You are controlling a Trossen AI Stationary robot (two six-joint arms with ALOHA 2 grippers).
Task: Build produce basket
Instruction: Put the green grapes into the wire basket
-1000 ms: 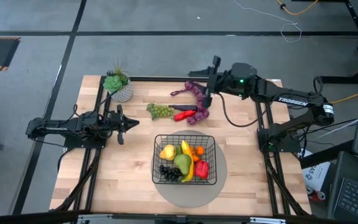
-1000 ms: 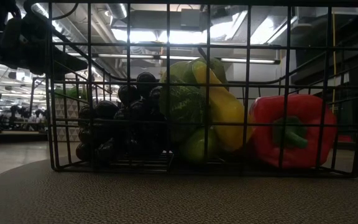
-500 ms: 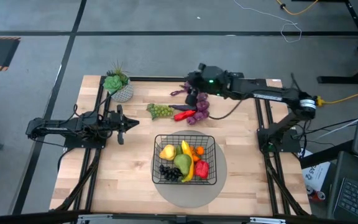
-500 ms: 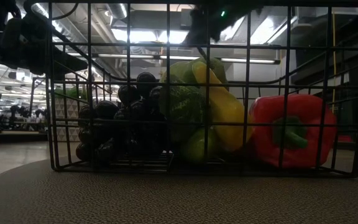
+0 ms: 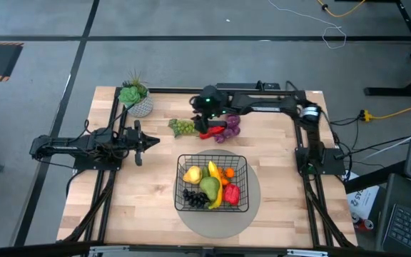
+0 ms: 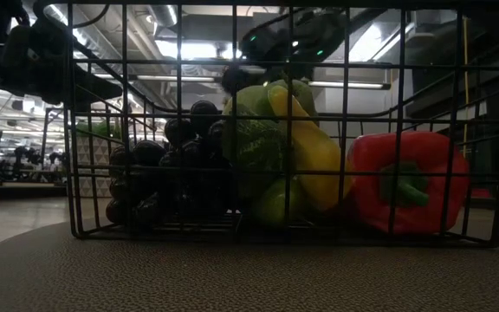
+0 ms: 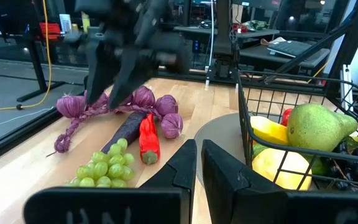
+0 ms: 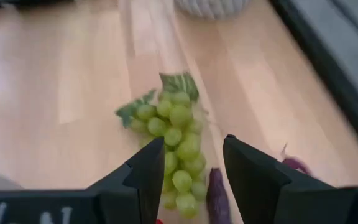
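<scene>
The black wire basket [image 5: 212, 184] stands on a round grey mat and holds a lemon, a pear [image 7: 319, 127], a banana, dark grapes [image 6: 167, 169] and a red pepper [image 6: 405, 182]. On the table behind it lie a green grape bunch [image 5: 183, 127], a thin red pepper [image 5: 209, 133] and purple vegetables [image 5: 228, 127]. My right gripper [image 8: 191, 168] hangs open, slanting down over the green grapes [image 8: 176, 124], one finger to each side of the bunch, apart from it. My left gripper [image 5: 145, 140] waits shut and level at the table's left.
A white pot with a green succulent [image 5: 135, 98] stands at the far left corner. A braid of purple bulbs [image 7: 138, 102] lies just right of the grapes. Bare wood shows left and right of the basket.
My right gripper has moved a short way left from near the middle of the table and come down over the green grapes, rolling and tipping downward as it went. Its fingers have stayed open. The produce has not moved.
</scene>
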